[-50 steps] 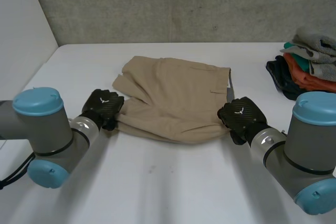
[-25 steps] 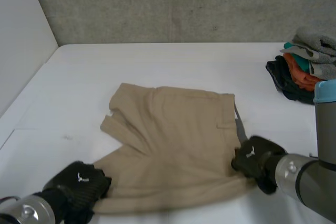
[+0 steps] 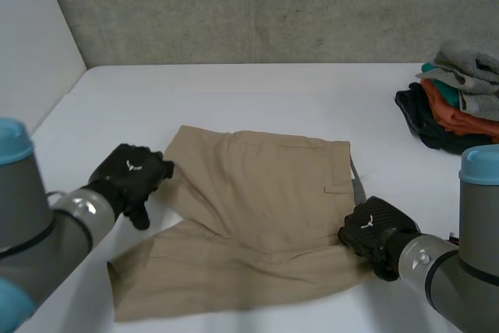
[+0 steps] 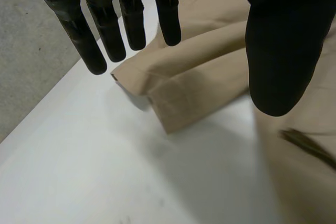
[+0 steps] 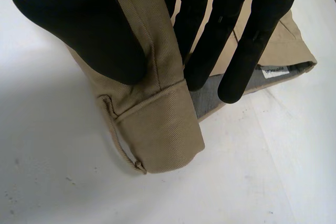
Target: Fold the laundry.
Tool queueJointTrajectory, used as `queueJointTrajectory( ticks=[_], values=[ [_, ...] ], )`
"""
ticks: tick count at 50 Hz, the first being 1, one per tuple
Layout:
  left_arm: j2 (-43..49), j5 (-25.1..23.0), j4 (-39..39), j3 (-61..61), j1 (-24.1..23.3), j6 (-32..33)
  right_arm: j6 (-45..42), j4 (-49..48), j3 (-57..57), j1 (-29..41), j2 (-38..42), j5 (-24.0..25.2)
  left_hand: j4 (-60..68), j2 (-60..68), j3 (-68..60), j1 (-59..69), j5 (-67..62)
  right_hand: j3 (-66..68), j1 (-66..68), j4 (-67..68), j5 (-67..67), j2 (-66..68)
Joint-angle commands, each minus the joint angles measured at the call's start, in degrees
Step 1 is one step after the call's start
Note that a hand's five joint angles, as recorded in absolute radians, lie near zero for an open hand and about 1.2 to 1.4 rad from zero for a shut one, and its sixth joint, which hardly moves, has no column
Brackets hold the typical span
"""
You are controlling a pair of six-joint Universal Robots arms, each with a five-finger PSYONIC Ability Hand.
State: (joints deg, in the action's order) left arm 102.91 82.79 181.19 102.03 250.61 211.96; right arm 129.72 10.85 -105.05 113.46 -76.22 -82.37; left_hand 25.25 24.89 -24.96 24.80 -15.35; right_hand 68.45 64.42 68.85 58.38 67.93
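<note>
while the tan shorts lie flat on the worktop, i see the right robot hand pinching their waistband and the left robot hand open, empty, at a leg hem.

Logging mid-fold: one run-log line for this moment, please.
left hand: open, at leg hem | right hand: pinching waistband corner | tan shorts: spread on white table

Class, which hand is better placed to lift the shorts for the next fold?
Right. The right hand pinches the shorts at the waistband, thumb against fingers; the left hand hovers open, holding nothing.
</note>
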Motion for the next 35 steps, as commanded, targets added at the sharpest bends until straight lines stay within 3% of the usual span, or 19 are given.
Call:
queueJointTrajectory(
  ticks=[1,9,12,13,14,15,35],
  values=[
    [12.74,-1.40,3.82,-8.94,2.42,-0.31,-0.09,-1.01,-0.50,0.00,1.51,-0.07,6.83,7.19,-7.12,7.28,-6.73,11.55,15.58,11.15,11.62,12.07],
    [23.30,-2.02,4.26,-16.15,3.04,0.12,-0.09,-1.71,-0.50,0.00,2.40,-0.16,11.03,11.39,-11.32,11.47,-10.93,11.55,15.58,11.15,11.62,12.07],
    [25.50,-1.93,4.35,-18.09,3.22,-0.05,-0.09,-2.33,-0.50,0.00,2.40,-0.16,25.61,25.97,-25.90,26.06,-25.51,11.55,15.58,11.15,11.62,12.07],
    [25.76,-1.93,4.44,-18.35,3.22,-0.23,-0.09,-2.68,-0.50,0.00,2.40,-0.25,33.50,33.86,-33.79,33.95,-33.40,11.55,15.58,11.15,11.62,12.07],
    [25.85,-1.85,4.87,-18.44,3.30,-0.31,-0.09,-2.85,-0.50,0.00,2.40,-0.25,50.07,50.42,-50.36,50.51,-49.96,11.55,15.58,11.15,11.62,12.07],
    [25.85,-1.76,5.23,-18.36,3.30,-0.31,-0.09,-2.94,-0.50,0.00,2.40,-0.25,54.71,55.06,-55.00,55.15,-54.60,11.55,15.58,11.15,11.62,12.07],
    [21.72,10.19,11.38,-10.80,3.74,0.39,4.31,-4.88,-0.24,1.50,1.25,0.10,54.75,55.11,-55.04,55.20,-54.65,11.55,15.58,11.15,11.62,12.07]
  ],
)
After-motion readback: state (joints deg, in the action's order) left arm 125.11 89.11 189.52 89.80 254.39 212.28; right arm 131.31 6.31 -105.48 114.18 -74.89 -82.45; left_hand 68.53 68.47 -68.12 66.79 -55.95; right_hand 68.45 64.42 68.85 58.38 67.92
